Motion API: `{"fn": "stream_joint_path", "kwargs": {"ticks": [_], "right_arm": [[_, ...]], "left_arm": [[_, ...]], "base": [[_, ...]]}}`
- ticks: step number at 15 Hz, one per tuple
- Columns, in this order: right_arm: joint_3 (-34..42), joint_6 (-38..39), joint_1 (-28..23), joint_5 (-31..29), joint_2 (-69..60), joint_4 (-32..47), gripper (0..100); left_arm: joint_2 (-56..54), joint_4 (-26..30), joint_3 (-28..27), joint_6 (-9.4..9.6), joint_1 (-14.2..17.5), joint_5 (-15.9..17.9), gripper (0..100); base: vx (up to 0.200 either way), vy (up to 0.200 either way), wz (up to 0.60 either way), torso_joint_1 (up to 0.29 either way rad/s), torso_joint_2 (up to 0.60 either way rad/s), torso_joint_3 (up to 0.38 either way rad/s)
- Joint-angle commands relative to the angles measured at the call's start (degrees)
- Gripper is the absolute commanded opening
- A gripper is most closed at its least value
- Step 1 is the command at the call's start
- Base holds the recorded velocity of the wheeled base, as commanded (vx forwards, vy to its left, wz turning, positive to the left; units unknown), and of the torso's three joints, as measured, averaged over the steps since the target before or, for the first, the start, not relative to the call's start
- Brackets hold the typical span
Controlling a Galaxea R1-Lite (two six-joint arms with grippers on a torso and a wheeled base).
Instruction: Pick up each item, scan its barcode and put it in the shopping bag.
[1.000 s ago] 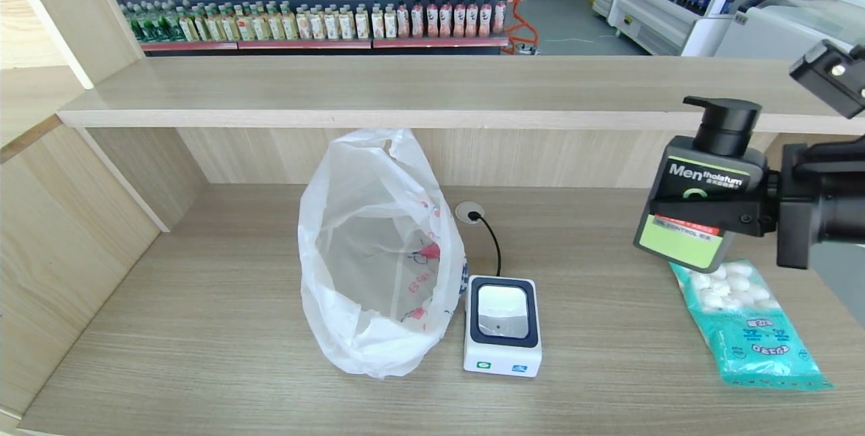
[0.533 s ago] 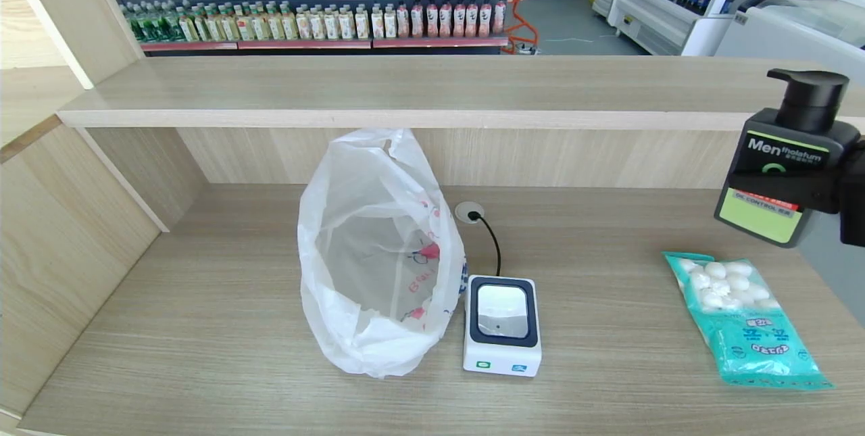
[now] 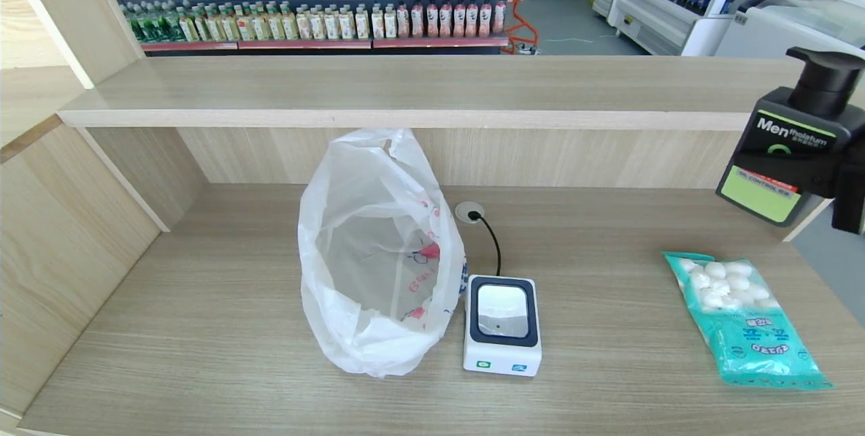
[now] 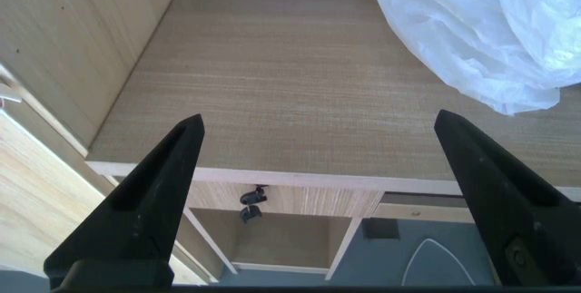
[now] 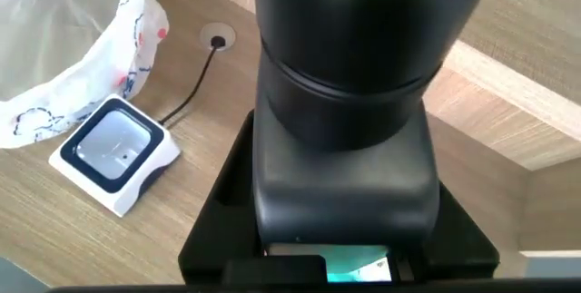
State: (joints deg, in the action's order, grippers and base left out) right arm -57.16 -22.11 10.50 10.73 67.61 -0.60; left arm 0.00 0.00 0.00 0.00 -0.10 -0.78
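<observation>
One pump bottle (image 3: 784, 142) clamped in right jaws, held high near cotton-ball pack (image 3: 743, 321); left jaws spread wide, empty.

light: bright, even, from overhead | shadows: soft, faint beside shopping bag (image 3: 378, 253) and scanner (image 3: 502, 326) on bench (image 3: 203, 328) | glare: pale reflection in scanner window, sheen on bag plastic | distortion: wide-angle stretch at head view edges | right wrist: pump bottle (image 5: 345, 121) near-black, little detail
</observation>
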Motion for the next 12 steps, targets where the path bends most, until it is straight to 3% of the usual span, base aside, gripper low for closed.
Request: {"fn": "stream_joint_path", "kwargs": {"ticks": [1,3,6,7,10,12], "right_arm": [[4.9,0.7,4.3,0.0,0.4,-9.1,0],[7.2,0.8,8.6,0.0,1.3,-14.9,0],[7.7,2.4,14.6,0.5,1.5,-15.7,0],[8.8,5.6,17.0,2.4,1.7,-15.8,0],[11.6,7.3,16.0,2.6,8.9,-22.0,0],[14.8,15.0,13.9,2.7,14.5,-31.9,0]], "left_arm": [[0.1,0.0,0.0,0.0,0.0,0.0,100],[0.1,0.0,0.0,0.0,0.0,0.0,100],[0.1,-0.1,0.0,0.0,0.0,0.0,100],[0.1,0.0,0.0,0.0,0.0,0.0,100],[0.1,0.0,0.0,0.0,0.0,0.0,100],[0.1,-0.1,0.0,0.0,0.0,0.0,100]], "base": [[0.0,0.0,0.6,0.002,0.0,0.007],[0.0,0.0,0.6,0.002,0.0,0.002],[0.0,0.0,0.6,0.009,0.01,0.004],[0.0,0.0,0.0,0.0,0.0,0.0],[0.0,0.0,0.0,0.0,0.0,0.0],[0.0,0.0,0.0,0.0,0.0,0.0]]}}
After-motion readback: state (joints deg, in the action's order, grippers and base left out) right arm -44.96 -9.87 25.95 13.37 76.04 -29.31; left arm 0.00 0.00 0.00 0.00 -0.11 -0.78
